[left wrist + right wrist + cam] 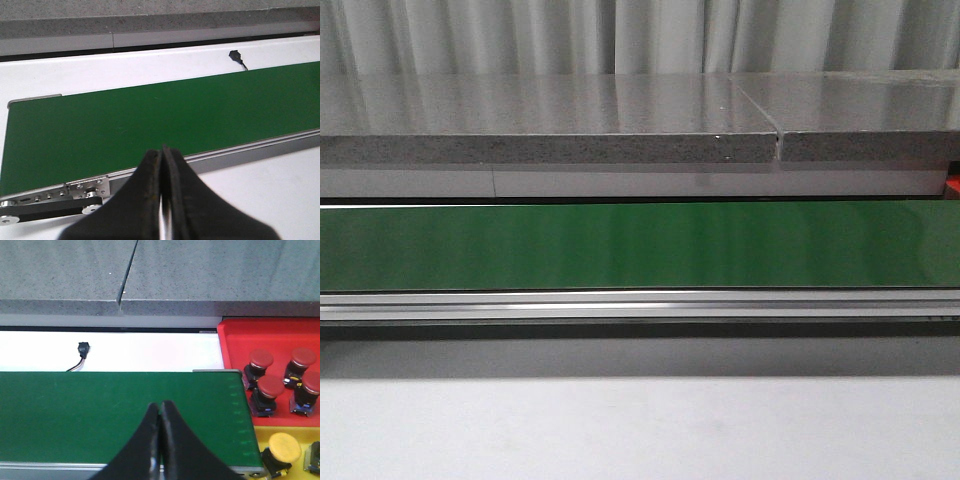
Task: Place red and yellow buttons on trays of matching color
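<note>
Two black, tapering fingers with worn pale inner edges are seen on the left gripper (pixel 162 200) and the right gripper (pixel 160 445).

This looks like a lab or an industrial test cell: a green conveyor belt (pixel 640 245) with an aluminium frame runs across a white tabletop (pixel 640 430), behind it a grey stone-like counter (pixel 550 120) and a pale curtain (pixel 470 35).

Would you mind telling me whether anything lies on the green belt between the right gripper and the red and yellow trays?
Nothing visible: the right gripper hangs shut over bare green belt that runs unobstructed to the red tray and yellow tray.
</note>
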